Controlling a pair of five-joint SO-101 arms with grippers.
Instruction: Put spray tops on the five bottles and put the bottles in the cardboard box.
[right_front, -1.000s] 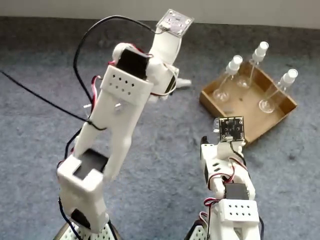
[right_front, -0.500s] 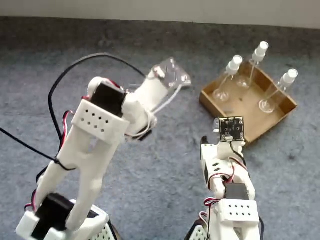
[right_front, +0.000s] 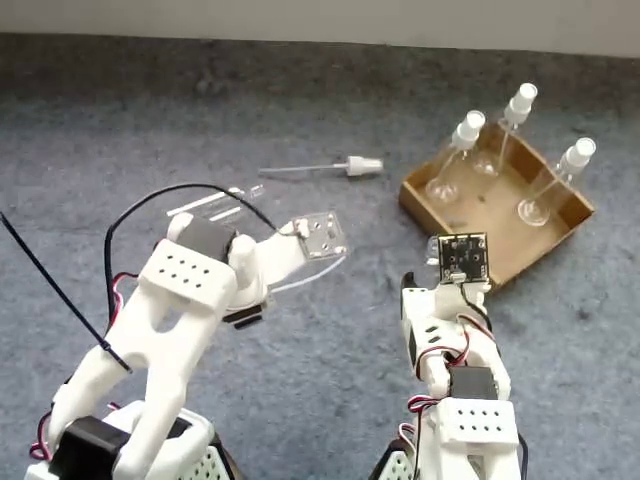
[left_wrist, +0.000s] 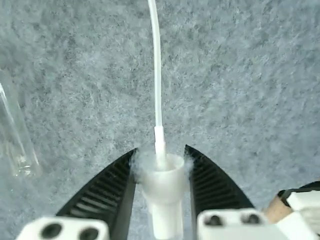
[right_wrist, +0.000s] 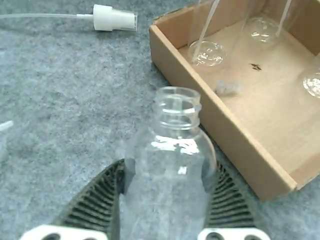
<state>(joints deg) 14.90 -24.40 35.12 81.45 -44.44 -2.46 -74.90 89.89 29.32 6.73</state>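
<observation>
My left gripper (left_wrist: 160, 152) is shut on the white collar of a spray top (left_wrist: 161, 182), and its thin tube (left_wrist: 156, 65) points away over the carpet. The left arm (right_front: 190, 290) sits at the near left of the table. My right gripper (right_wrist: 169, 170) is shut on a clear bottle (right_wrist: 172, 150) with an open neck, held just short of the cardboard box (right_wrist: 225, 135). The same bottle (right_front: 432, 248) glints beside the box (right_front: 500, 235) from above. Three capped bottles (right_front: 468, 130) stand in the box. Another spray top (right_front: 358, 165) lies loose on the carpet.
A clear bottle (right_front: 215, 203) lies on its side on the grey carpet left of centre, also seen near my left gripper (left_wrist: 15, 135). The loose spray top (right_wrist: 115, 17) lies to the left of the box. A black cable loops over the left arm.
My left arm has drawn back from the far middle of the table toward the near left and come down low. The right arm and its bottle have not moved.
</observation>
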